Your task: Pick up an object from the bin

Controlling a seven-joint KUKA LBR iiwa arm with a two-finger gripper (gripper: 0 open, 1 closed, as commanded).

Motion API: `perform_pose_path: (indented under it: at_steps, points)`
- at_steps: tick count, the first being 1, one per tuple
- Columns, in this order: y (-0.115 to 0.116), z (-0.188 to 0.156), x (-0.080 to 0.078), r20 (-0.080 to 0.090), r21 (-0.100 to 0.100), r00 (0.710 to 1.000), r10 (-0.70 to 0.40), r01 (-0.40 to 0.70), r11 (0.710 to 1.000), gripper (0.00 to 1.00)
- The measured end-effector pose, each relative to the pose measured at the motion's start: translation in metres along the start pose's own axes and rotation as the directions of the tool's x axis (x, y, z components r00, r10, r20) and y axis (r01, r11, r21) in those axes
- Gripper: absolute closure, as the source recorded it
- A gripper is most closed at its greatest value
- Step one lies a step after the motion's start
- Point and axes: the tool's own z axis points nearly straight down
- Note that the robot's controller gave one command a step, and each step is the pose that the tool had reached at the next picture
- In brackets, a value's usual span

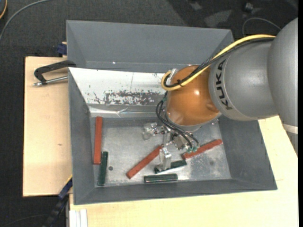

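My gripper point(165, 160) reaches down below the orange wrist cover to the bin's floor, right of the middle. Its tip stands between a long red stick point(143, 163) lying slantwise to its left and a short dark green stick point(173, 165) touching it on the right. Another dark green stick point(160, 178) lies flat just in front of it, near the front wall. A red stick point(206, 148) with a greenish end lies slantwise to the right, partly under the wrist.
Along the left wall lie a red stick point(97, 140) and, below it, a dark green stick point(102, 168). The arm and its orange cover hide the bin's right rear part.
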Motion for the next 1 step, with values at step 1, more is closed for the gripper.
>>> perform_pose_path:
  at_steps: [1]
  points:
    - [0.0011,-0.0032,-0.0015,0.005,-0.001,1.000,0.000,0.000,1.000,1.00]
